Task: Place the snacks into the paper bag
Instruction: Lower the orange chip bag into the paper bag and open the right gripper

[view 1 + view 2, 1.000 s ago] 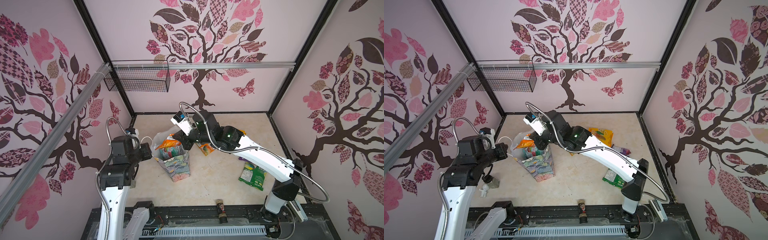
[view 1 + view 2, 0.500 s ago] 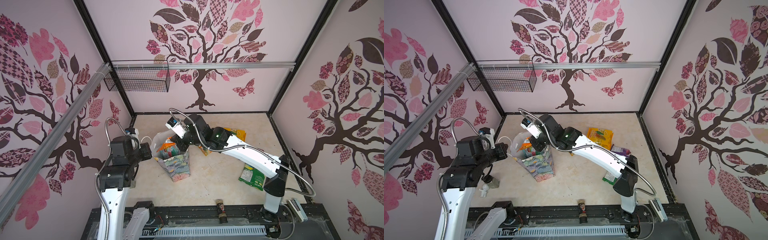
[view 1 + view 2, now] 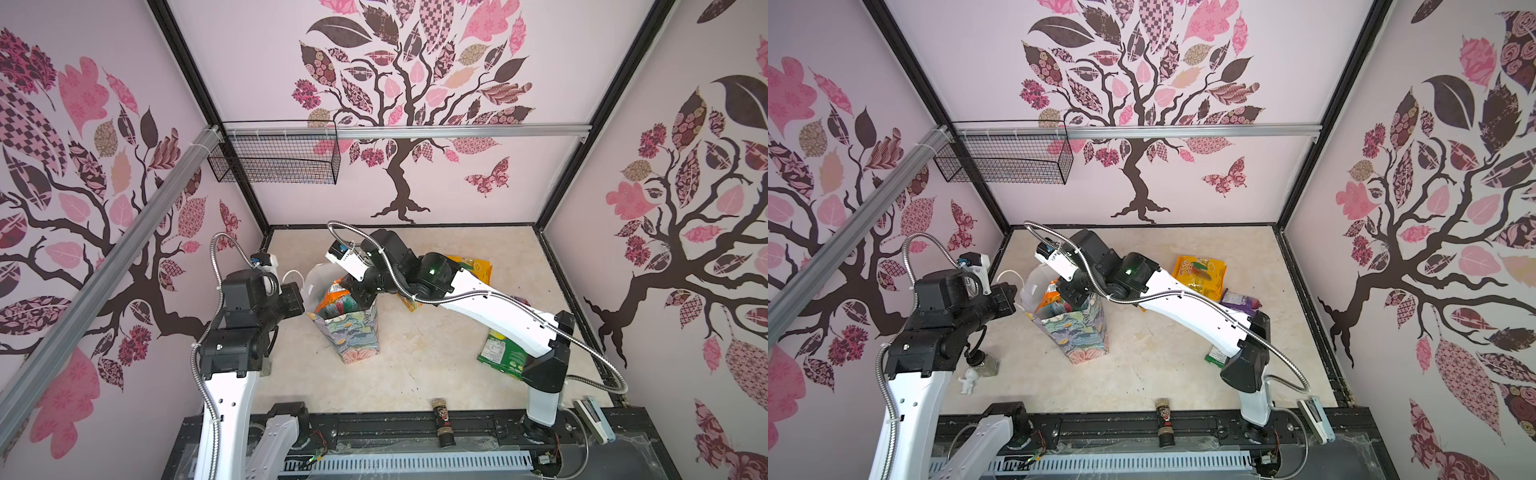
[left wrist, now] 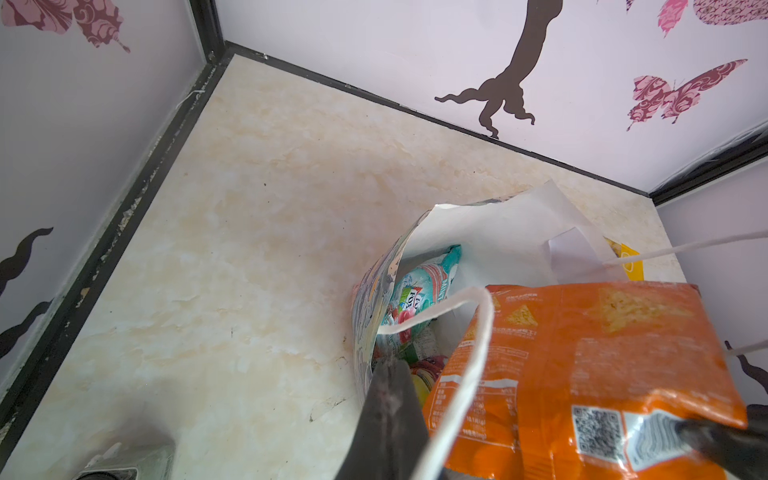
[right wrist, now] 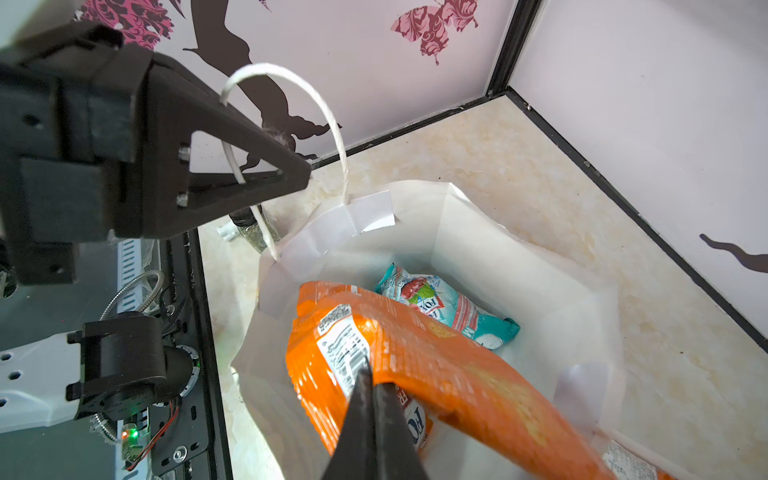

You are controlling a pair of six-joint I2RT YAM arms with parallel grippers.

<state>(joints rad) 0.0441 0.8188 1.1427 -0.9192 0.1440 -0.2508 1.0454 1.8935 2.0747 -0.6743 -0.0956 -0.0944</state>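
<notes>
Nearest, a flat green plastic packet (image 3: 505, 353) lies loose on the beige worktop (image 3: 415, 374). Mid-scene, the left fingers (image 5: 199, 104) are closed on nothing beside the white cord handle (image 5: 332, 120) of the floral paper bag (image 3: 353, 332). The right fingers (image 5: 357, 424) grip a glossy orange packet (image 5: 436, 365) tilted in the bag's mouth. This looks like the insertion step; the next move likely calls for lowering the packet past the rim before letting go. Farther right lie a yellow packet (image 3: 1200, 272) and a purple packet (image 3: 1241, 301).
</notes>
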